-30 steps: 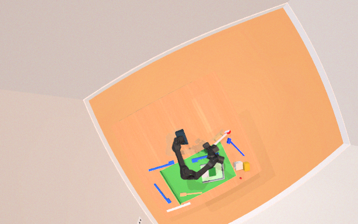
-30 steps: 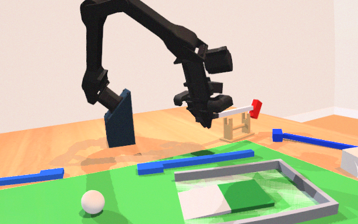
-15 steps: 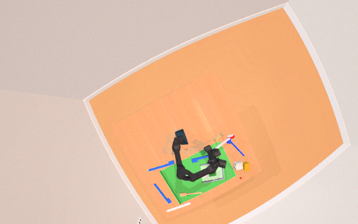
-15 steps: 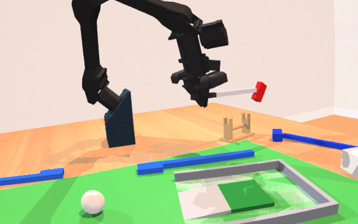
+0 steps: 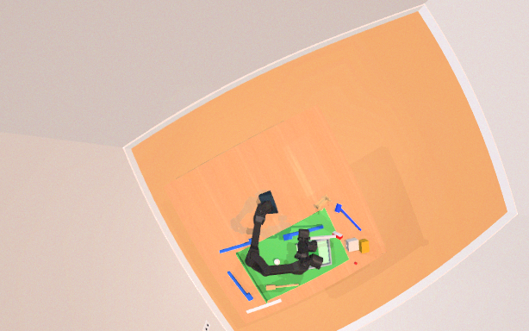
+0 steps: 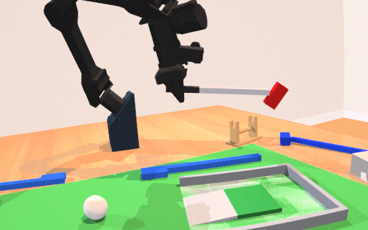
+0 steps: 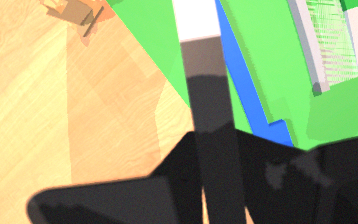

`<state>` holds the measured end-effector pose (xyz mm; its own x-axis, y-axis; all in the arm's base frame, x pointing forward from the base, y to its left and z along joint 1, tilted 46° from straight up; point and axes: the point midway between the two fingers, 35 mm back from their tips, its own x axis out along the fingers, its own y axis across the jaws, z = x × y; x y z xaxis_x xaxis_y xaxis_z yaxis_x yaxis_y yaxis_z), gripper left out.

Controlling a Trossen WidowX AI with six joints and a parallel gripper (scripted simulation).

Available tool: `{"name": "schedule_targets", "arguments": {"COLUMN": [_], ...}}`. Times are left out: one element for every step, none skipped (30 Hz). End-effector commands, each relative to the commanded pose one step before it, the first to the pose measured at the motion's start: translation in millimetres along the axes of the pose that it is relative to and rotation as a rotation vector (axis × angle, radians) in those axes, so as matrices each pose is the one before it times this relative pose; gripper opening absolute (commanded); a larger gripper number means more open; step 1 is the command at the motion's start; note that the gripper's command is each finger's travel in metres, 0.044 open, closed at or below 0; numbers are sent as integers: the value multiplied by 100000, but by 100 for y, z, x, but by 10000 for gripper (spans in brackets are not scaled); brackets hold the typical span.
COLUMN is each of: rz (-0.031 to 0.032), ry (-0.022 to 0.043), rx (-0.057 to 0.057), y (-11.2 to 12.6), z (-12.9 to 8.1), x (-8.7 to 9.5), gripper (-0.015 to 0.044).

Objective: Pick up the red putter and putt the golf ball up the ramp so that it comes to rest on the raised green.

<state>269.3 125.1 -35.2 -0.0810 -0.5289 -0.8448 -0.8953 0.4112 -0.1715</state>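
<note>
My gripper [image 6: 181, 93] [image 5: 308, 238] [image 7: 220, 200] is shut on the dark handle of the red putter [image 6: 234, 90] [image 5: 323, 237] [image 7: 209, 100]. It holds the putter level in the air, well above the green mat [image 6: 126, 194] [image 5: 276, 250] [image 7: 150, 30]. The putter's red head [image 6: 276, 95] [image 5: 339, 236] points away from the arm. The white golf ball [image 6: 95, 206] [image 5: 276, 261] rests on the mat, left of the grey-walled frame [image 6: 314, 185] [image 5: 329, 252] [image 7: 312, 55]. Inside the frame are the pale ramp [image 6: 210, 206] and the raised green [image 6: 253, 200].
An empty wooden putter stand [image 6: 243, 130] [image 5: 321, 202] [image 7: 75, 12] sits just off the mat. Blue bars [image 6: 198, 165] [image 6: 30, 181] [image 5: 239, 285] [image 7: 250, 100] and a blue putter [image 6: 320, 144] [image 5: 348, 216] lie around. White and yellow boxes [image 5: 352, 244] [image 5: 364, 246] stand to the right.
</note>
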Motion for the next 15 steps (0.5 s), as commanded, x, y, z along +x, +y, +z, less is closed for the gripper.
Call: {"name": "schedule_targets", "arguments": {"rz": [-1606,-369,-371,-373,-342,-279,-281,-287,-154,-169,-182,-194,-207,-221,-234], "ry": [-692,-41,-43,-45,-12,62,65,64,288,295,296,297,296,296,295], "rx": [17397,4088,4091,4093,4087,4070,4070,4072,4287,4360,4360,4359,4358,4357,4356], "y": [-1790,-464,-475,-487,-499,-513,-524,-534,-589,-611,-622,-633,-644,-654,-664], "z": [-1926,-436,-429,-421,-416,-414,-406,-397,-433,-430,-420,-409,-397,-386,-374], "x": [-1633,-318,-310,-303,-295,-285,-278,-271,-274,-272,-264,-257,-249,-242,-235], "gripper": [0,0,0,0,0,0,0,0,0,0,0,0,0,0,0]}}
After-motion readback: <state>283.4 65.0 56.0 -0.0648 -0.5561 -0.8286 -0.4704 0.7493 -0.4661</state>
